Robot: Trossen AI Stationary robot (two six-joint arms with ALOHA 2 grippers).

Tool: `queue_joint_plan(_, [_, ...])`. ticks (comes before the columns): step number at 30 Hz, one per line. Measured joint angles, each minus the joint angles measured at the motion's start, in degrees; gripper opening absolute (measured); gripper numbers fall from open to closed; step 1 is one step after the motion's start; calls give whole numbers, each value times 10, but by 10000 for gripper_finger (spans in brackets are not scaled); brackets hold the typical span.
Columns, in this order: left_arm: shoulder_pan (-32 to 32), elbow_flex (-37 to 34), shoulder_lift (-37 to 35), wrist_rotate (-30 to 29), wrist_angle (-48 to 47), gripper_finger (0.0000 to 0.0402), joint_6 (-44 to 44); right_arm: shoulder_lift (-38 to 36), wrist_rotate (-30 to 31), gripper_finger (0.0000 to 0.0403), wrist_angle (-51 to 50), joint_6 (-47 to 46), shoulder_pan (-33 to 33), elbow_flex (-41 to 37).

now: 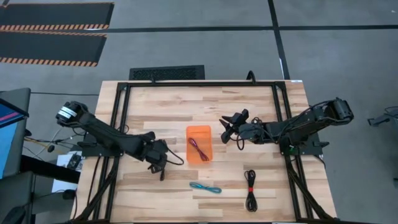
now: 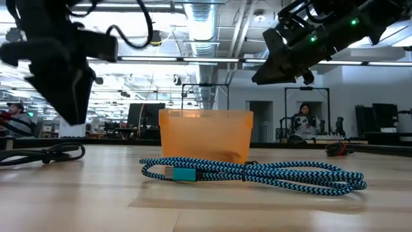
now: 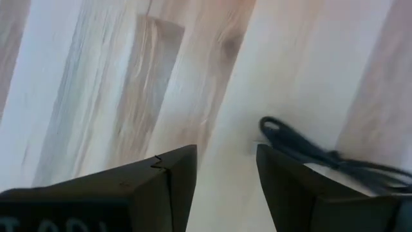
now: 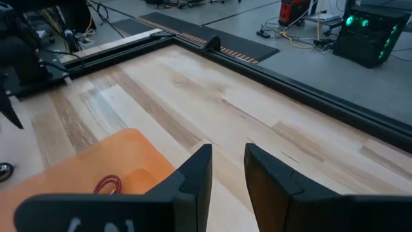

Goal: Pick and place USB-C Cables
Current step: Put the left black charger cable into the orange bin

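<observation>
One maroon cable (image 1: 198, 149) lies in the translucent orange plastic bin (image 1: 199, 132); the teal braided cable (image 1: 206, 187) sits at the bin's six o'clock and a black red-tied bundle (image 1: 250, 190) at its four o'clock. These look light, limp and springy, so pinching each across its bunched middle seems safest. The left gripper (image 1: 163, 167), at the bin's nine o'clock, and the right gripper (image 1: 225, 127), at its three o'clock, both show fingers apart and empty, with a dark cable on the wood right by the left one's fingers and the black frame rails well clear.

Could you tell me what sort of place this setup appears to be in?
Probably a large open lab or industrial workspace. The wooden table stands on a grey concrete floor with hazard-striped mats; the low view shows exposed ceiling ducts, strip lights, monitors, and a person seated at a distant workstation.
</observation>
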State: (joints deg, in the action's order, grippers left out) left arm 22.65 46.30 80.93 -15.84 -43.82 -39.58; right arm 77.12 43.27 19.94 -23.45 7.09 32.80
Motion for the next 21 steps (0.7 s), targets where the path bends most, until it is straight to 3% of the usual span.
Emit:
queue_joint_plan(6, [3,0,-18,4,9,148,-22,0,0,116,0,0,0,0])
queue_joint_plan(12, [6,0,32,64,61,148,-22,0,0,116,0,0,0,0])
queue_joint_plan(17, [0,0,78,68,59,148,-10,0,0,116,3,0,0,0])
queue_joint_plan(21, [-3,3,101,77,71,140,54,0,0,116,3,-1,0,0])
